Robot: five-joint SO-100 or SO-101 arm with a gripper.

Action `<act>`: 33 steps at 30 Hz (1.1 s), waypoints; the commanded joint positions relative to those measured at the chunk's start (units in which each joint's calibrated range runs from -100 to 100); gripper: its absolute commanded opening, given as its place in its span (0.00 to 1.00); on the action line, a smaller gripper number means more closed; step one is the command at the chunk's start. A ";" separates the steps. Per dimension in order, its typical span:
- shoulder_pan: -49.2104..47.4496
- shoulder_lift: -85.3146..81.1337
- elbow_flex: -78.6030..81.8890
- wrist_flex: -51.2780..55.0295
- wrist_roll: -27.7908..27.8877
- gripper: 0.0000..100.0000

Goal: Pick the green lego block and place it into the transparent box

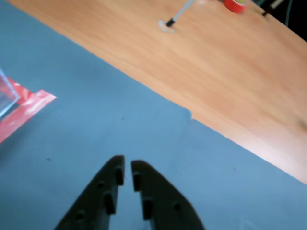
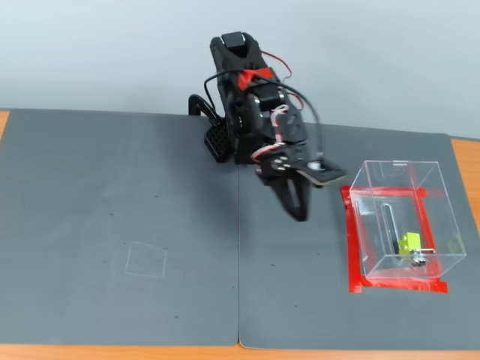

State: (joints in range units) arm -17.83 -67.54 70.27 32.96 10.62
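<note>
One green lego block (image 2: pixel 409 242), already inside transparent box (image 2: pixel 435 184), right of pincer (image 2: pixel 298 208) in the fixed view; pincer nearly closed, empty, clear of box.

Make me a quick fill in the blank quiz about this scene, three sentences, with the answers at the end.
1. The green lego block lies ____ the transparent box.
2. The box stands on a square marked with ____ tape.
3. The gripper holds ____ between its fingers.

Missing words: inside; red; nothing
</note>
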 commanded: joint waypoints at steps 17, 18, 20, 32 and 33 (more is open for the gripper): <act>10.78 -26.44 24.84 0.20 -6.79 0.02; 11.38 -27.54 26.11 0.29 -7.11 0.02; 12.28 -29.23 27.65 0.29 -7.31 0.02; 15.78 -31.78 29.55 12.01 -7.42 0.02; 15.78 -31.78 29.55 13.66 -7.42 0.02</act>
State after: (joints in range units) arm -2.51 -98.56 99.46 43.02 3.35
